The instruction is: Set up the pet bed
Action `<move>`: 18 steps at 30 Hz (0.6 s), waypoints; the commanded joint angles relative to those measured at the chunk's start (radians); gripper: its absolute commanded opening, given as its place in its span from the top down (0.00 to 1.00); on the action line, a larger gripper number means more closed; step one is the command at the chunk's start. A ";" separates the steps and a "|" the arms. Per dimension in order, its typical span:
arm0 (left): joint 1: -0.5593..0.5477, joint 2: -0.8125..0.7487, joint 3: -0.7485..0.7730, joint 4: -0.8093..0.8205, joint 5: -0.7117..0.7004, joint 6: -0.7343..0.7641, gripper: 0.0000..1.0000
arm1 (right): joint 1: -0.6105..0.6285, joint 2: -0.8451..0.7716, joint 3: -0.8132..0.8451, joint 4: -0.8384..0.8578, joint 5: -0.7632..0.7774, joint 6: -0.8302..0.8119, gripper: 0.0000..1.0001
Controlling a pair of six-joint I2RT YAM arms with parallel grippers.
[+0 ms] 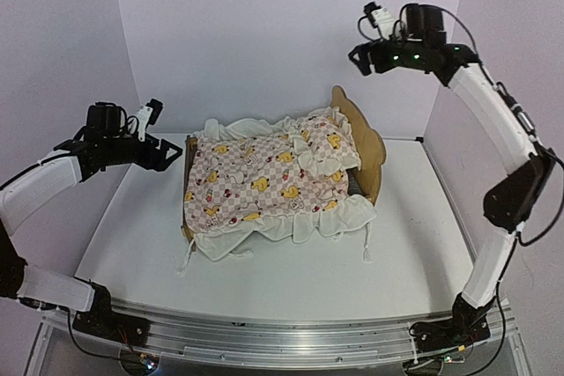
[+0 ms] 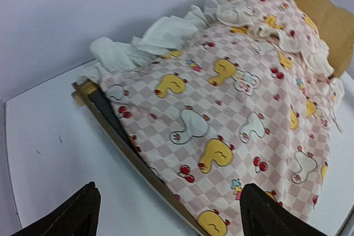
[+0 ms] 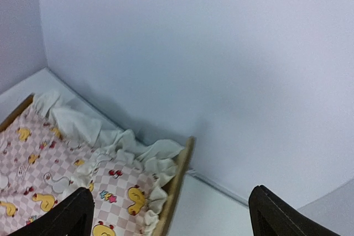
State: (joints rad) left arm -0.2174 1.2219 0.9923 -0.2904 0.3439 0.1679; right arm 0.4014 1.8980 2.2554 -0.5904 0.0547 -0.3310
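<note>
The pet bed (image 1: 373, 149) stands mid-table, its light-wood bear-ear headboard at the right end. A pink checked duck quilt (image 1: 260, 180) with a cream ruffle covers it and hangs over the near side. A small matching pillow (image 1: 328, 143) lies by the headboard. My left gripper (image 1: 169, 152) hovers open just left of the foot end, holding nothing. In the left wrist view the quilt (image 2: 232, 109) and the side rail (image 2: 119, 145) lie between its fingers (image 2: 77, 214). My right gripper (image 1: 359, 55) hangs open high above the headboard (image 3: 180, 178), empty.
White walls close the table (image 1: 423, 253) at the back and on both sides. The ruffle's ties (image 1: 365, 248) trail onto the table in front of the bed.
</note>
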 commanded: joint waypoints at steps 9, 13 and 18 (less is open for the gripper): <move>0.252 -0.141 -0.407 0.529 -0.283 -0.389 0.01 | -0.434 -0.580 -1.078 0.226 0.304 0.295 0.02; 0.261 -0.166 -0.603 0.750 -0.335 -0.372 0.00 | -0.435 -0.747 -1.411 0.326 0.330 0.370 0.02; 0.263 -0.198 -0.786 0.883 -0.316 -0.268 0.00 | -0.435 -0.986 -1.785 0.487 0.359 0.482 0.02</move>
State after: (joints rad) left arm 0.0406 1.0656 0.2897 0.3807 0.0483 -0.1721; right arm -0.0340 1.1094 0.6367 -0.3020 0.3570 0.0205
